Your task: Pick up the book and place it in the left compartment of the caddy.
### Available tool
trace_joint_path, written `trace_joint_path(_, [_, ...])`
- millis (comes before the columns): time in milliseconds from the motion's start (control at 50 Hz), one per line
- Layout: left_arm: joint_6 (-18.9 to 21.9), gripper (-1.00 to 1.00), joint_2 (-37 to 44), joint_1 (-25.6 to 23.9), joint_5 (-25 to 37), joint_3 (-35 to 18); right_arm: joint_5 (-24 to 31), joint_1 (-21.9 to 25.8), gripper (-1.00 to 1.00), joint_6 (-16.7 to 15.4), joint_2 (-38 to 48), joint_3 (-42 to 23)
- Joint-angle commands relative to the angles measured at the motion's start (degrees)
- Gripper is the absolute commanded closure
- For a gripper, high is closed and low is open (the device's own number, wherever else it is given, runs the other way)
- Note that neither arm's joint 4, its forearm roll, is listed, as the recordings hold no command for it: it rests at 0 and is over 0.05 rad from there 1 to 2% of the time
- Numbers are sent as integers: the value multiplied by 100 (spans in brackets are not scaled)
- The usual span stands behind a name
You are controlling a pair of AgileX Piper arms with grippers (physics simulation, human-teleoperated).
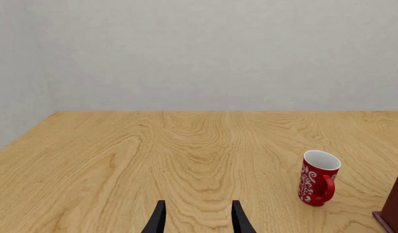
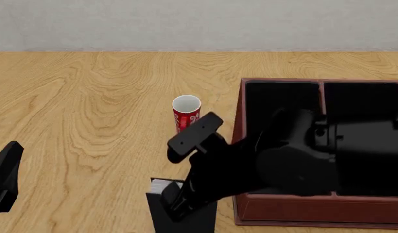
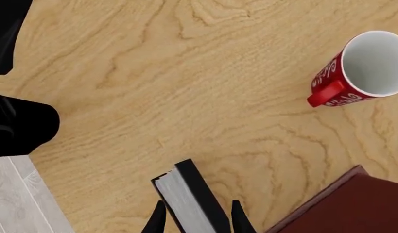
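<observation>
The black book [image 2: 185, 216] stands upright on the table near the front edge, just left of the caddy [image 2: 315, 213]; its white page edge [image 3: 182, 199] shows in the right wrist view. My right gripper [image 3: 199, 223] is open, pointing down over the book with one finger on each side of its top; in the front view it [image 2: 176, 206] reaches across the caddy. The left compartment [image 2: 280, 97] is black-lined, with the right arm over part of it. My left gripper [image 1: 199, 223] is open and empty, low over the table's left side.
A red mug [image 2: 185, 112] with a white pattern stands upright beyond the book, left of the caddy; it also shows in both wrist views [image 1: 319, 177] [image 3: 364, 68]. The left arm [image 2: 4, 179] sits at the near left. The table's front edge is close to the book.
</observation>
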Motion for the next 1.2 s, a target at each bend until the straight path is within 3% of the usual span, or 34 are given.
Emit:
trace_joint_path(20, [0,-100,0,0,0,0,-57,33,-100,62,62,67])
trace_joint_path(300, [0,-100,0,0,0,0,-367,196,-100,105,43,230])
trace_joint_path(320, [0,-100,0,0,0,0,-396,-84,100,-335,2,119])
trace_joint_path(720, [0,-100,0,0,0,0,-382,-56,100,-1007,-927,-147])
trace_joint_path(880, [0,-100,0,0,0,0,-17,-12,100,-602,-1187,-534])
trace_joint_path(920, [0,-100,0,0,0,0,160,9,100,-332,-1274,-716])
trace_joint_path(1020, [0,-100,0,0,0,0,472,94,100,-151,-1302,-970])
trace_joint_path(1200, [0,-100,0,0,0,0,1138,-15,100,-237,-1446,-1838])
